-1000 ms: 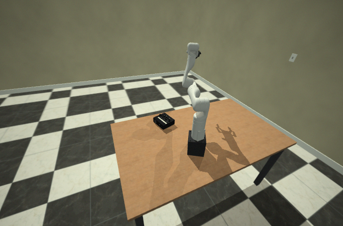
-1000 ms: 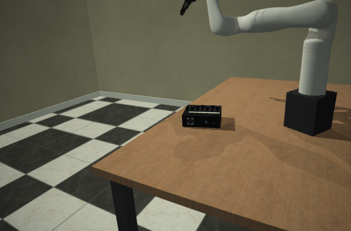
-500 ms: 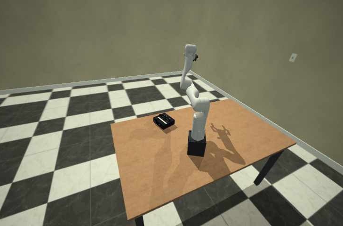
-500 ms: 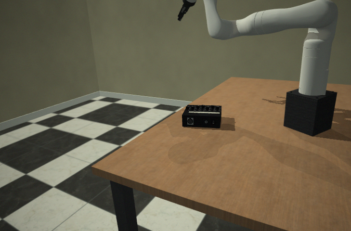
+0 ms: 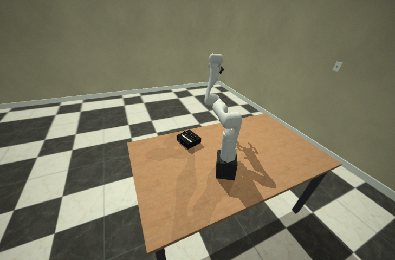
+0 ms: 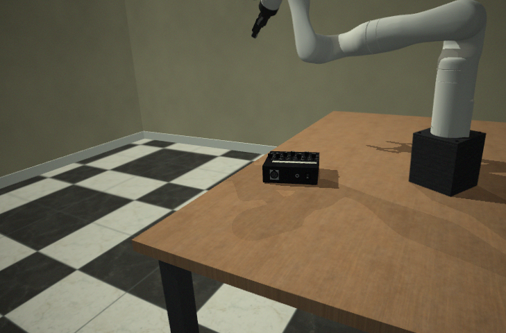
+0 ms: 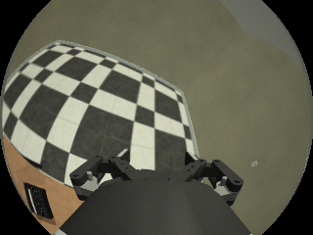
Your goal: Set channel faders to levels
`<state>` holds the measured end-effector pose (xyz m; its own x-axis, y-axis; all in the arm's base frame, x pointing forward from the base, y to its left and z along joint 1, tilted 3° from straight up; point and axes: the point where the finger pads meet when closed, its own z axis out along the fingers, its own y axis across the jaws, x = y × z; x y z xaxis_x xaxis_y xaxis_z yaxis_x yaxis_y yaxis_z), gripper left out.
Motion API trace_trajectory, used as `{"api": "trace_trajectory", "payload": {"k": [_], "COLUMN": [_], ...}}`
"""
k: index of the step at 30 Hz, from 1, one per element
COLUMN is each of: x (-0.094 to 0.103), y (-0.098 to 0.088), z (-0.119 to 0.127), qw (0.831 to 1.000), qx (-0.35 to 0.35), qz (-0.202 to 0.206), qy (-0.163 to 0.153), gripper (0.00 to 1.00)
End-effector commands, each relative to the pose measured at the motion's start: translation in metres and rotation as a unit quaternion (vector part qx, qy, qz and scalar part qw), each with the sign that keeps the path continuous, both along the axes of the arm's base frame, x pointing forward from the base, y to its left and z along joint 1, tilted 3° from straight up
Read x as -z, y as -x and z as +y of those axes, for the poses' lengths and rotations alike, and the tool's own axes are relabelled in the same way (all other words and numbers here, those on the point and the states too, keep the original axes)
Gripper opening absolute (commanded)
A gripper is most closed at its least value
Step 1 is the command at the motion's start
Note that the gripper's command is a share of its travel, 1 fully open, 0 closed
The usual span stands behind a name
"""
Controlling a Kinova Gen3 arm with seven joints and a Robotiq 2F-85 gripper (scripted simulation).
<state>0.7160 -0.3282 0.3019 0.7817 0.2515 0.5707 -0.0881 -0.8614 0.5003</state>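
Above, in the top view, the lighting desk rests on the counter, fader levels unreadable. Exterior view: the claw hangs well clear of the desk, so setting probably remains. Wrist view: its fingers stand wide apart, empty; the tape's writing is illegible, leaving completed settings unconfirmed.

The top view looks down from high and well back over the brown wooden table, a white jointed arm at one o'clock to five o'clock of centre. The exterior view sits nearer and lower, facing across one corner. The wrist view peers past black fingers, the table at eight o'clock; all three share the checkered floor.
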Motion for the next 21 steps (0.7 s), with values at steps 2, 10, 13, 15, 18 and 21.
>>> {"api": "trace_trajectory", "payload": {"k": [2, 10, 13, 15, 18, 21], "x": [0.020, 0.020, 0.039, 0.039, 0.039, 0.057], "y": [0.003, 0.003, 0.009, 0.009, 0.009, 0.016], "z": [0.029, 0.029, 0.057, 0.057, 0.057, 0.083], "qw": [1.000, 1.000, 0.999, 0.999, 0.999, 0.997], "qx": [-0.003, -0.003, -0.005, -0.005, -0.005, -0.006], "qz": [0.011, 0.011, 0.024, 0.024, 0.024, 0.037], "qy": [-0.024, -0.024, -0.047, -0.047, -0.047, -0.069], "gripper": [1.00, 1.00, 1.00, 1.00, 1.00, 1.00]}}
